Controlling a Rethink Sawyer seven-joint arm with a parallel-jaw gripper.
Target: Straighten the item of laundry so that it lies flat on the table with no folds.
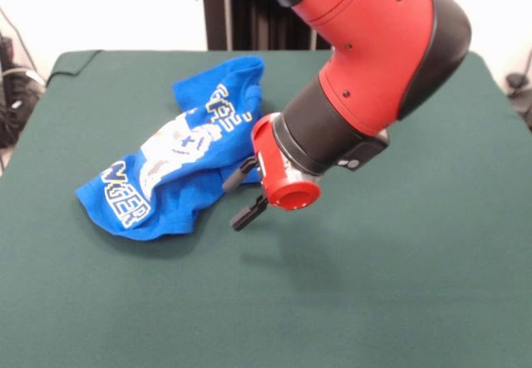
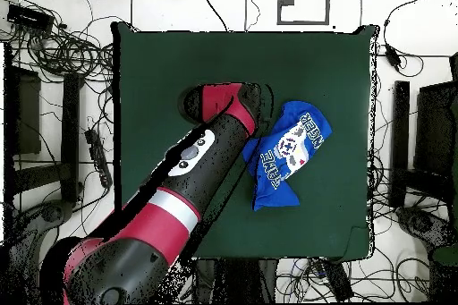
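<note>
Gripper (image 1: 243,192): two black fingers spread apart, nothing between them, tips just off the right edge of the shirt at frame centre in the front view. Item of laundry (image 1: 179,152): blue T-shirt, crumpled and folded over itself, print partly visible, lying left of centre. Table (image 1: 399,285): green top, shirt resting on its upper-left portion; in the overhead view the shirt (image 2: 286,154) lies right of centre beside the arm.

Crumpled blue shirt (image 2: 288,154) on green table (image 2: 152,78), arm (image 2: 192,176) beside
</note>
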